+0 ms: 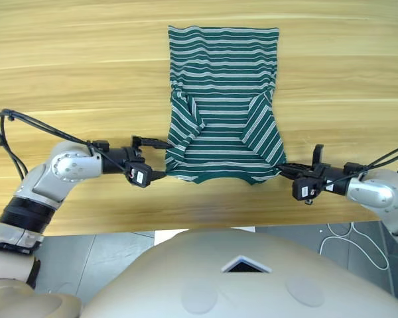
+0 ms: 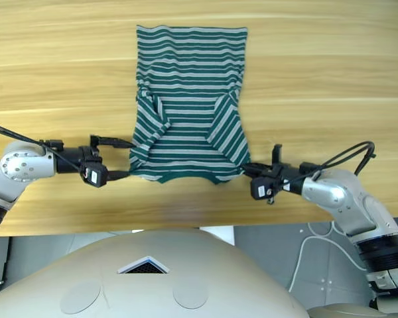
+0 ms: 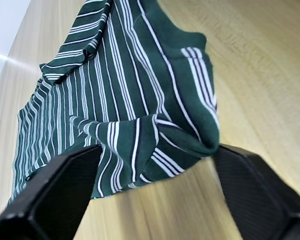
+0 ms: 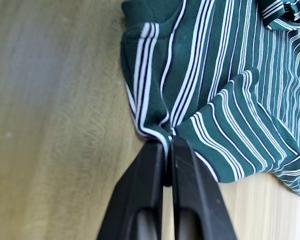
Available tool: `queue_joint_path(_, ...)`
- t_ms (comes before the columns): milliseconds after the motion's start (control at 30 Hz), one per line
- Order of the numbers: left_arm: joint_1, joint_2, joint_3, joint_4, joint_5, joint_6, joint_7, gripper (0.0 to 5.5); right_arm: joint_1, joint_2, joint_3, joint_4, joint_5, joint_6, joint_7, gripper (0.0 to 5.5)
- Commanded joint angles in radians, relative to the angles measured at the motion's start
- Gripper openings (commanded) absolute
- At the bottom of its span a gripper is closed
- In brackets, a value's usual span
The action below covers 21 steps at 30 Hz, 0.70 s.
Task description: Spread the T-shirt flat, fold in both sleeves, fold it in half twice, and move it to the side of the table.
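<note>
T-shirt (image 1: 223, 99), sleeves folded in, on table (image 1: 66, 66); right jaws pinching near-right corner, left jaws wide around near-left.

Striped green T-shirt (image 1: 222, 86), pale wood table (image 1: 66, 59).
Shirt was dark green with thin white stripes; table was light tan woodgrain; left gripper (image 1: 167, 159) and right gripper (image 1: 280, 168) were black.

I have both arms reaching inward from the sides, forearms level: my left gripper (image 1: 167, 159) spread wide around one near corner of the T-shirt (image 1: 222, 79), my right gripper (image 1: 282, 169) pinched tight on the other.
</note>
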State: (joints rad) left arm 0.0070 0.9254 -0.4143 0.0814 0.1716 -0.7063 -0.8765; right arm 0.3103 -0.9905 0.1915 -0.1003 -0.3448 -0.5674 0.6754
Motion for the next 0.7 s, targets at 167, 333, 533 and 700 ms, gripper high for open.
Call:
queue_joint_path(167,0.056,0.008,-0.081,0.036,0.071,0.027,-0.065,2.62,0.022,0.003,0.013,0.01,-0.035,0.029,0.009,0.03)
queue_joint_path(333,0.049,0.006,-0.088,0.04,0.074,0.031,-0.06,1.62,0.02,0.007,0.015,0.01,-0.04,0.03,-0.003,0.03)
queue_joint_path(533,0.043,0.006,-0.088,0.047,0.081,0.038,-0.052,0.72,0.019,0.008,0.017,0.008,-0.046,0.029,-0.012,0.03)
queue_joint_path(700,0.038,0.003,-0.088,0.054,0.078,0.039,-0.048,0.01,0.016,0.008,0.02,0.01,-0.048,0.028,-0.016,0.03)
